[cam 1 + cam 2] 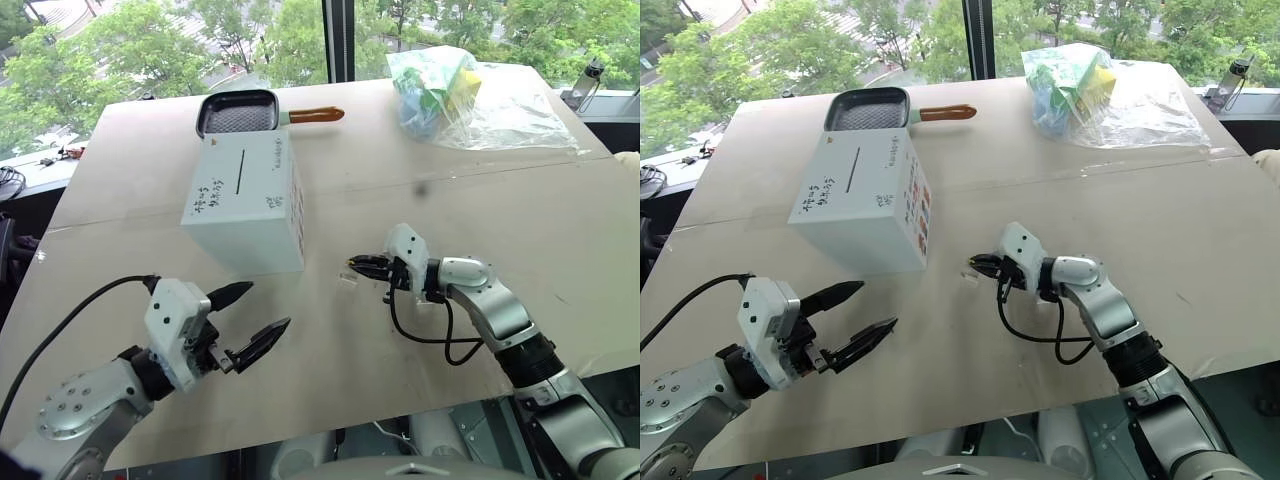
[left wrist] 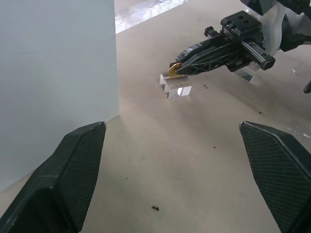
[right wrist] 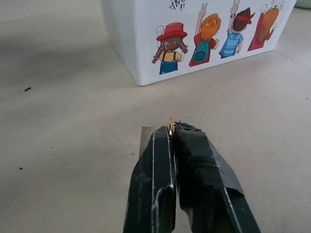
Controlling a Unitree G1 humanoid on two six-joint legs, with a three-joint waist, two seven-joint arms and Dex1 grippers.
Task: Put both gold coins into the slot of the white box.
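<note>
Pinching gold coin (image 2: 174,69) w/ right fingers (image 2: 181,68) above clear block (image 2: 177,87); left fingers (image 1: 262,342) spread, empty.

dark square pan (image 1: 238,114), orange handle, crumpled plastic bag (image 1: 470,98), clear block (image 2: 176,87)

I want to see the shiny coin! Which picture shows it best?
The left wrist view: the gold coin shows round, pinched in the right tool. The right wrist view gives a gold sliver edge-on; in the eye views it's too tiny to tell.

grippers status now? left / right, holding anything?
Left gripper: open, holding nothing.
Right gripper: shut on a gold coin, just above the clear block on the table.
</note>
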